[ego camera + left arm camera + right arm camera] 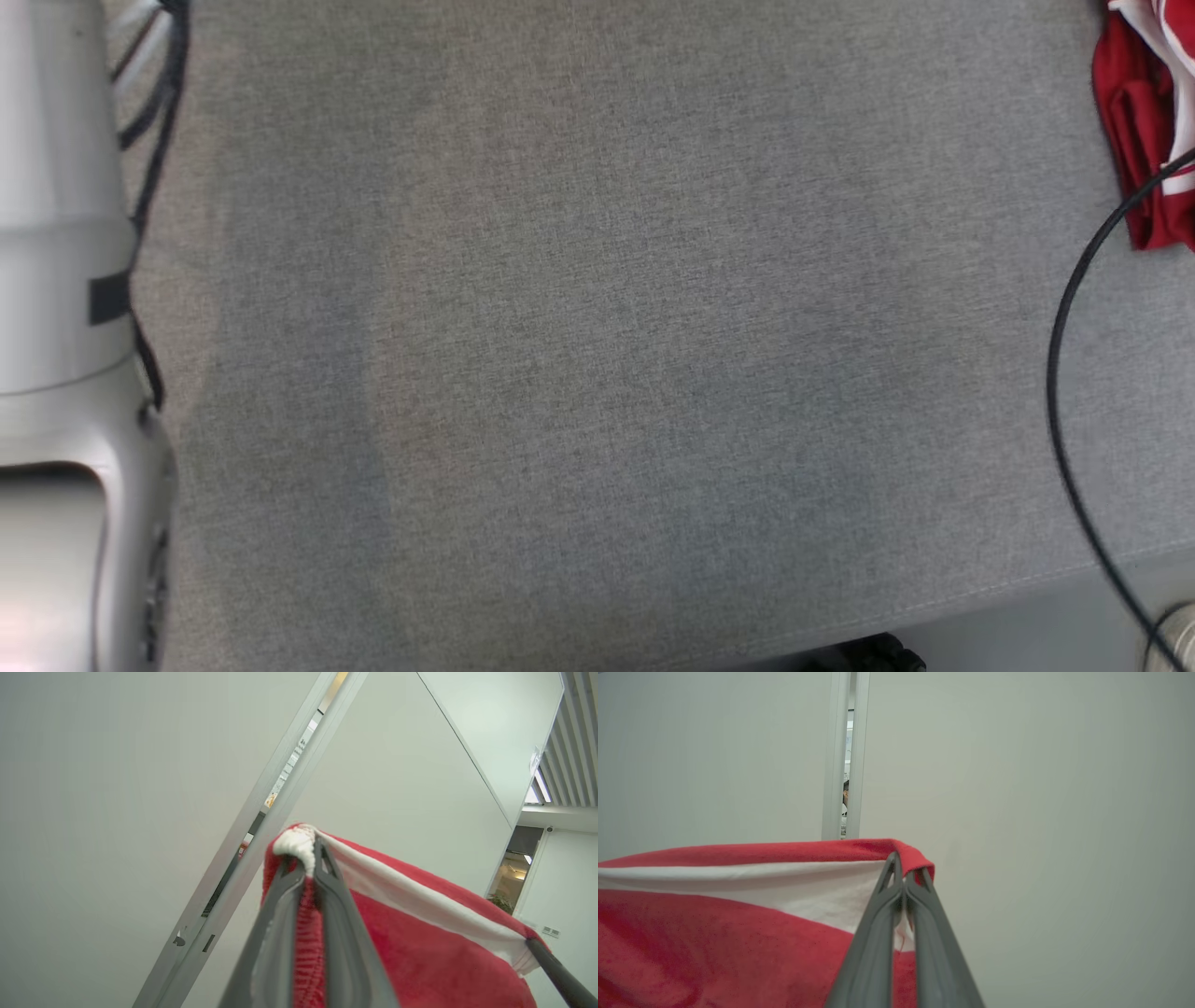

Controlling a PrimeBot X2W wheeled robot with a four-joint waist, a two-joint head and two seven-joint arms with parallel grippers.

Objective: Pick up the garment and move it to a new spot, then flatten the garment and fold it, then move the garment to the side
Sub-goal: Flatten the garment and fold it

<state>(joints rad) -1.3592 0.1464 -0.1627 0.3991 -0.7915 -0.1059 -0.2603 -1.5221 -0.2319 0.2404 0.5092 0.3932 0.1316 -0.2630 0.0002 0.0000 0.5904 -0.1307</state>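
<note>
We count one red fleecy garment with one white band (420,942) and two tools on it: left tool (303,855) has its two dark fingers clamped on the white-edged corner, right tool (908,867) has its two clamped on the red hem of the other corner, cloth stretched between them against a pale wall (1041,812). From the head we see a separate bunched red-and-white cloth at the upper right corner over the one grey fabric-covered bench (597,373), contact unclear, plus one pale forearm (56,233) at left and one black cable (1051,373) arcing at right.
</note>
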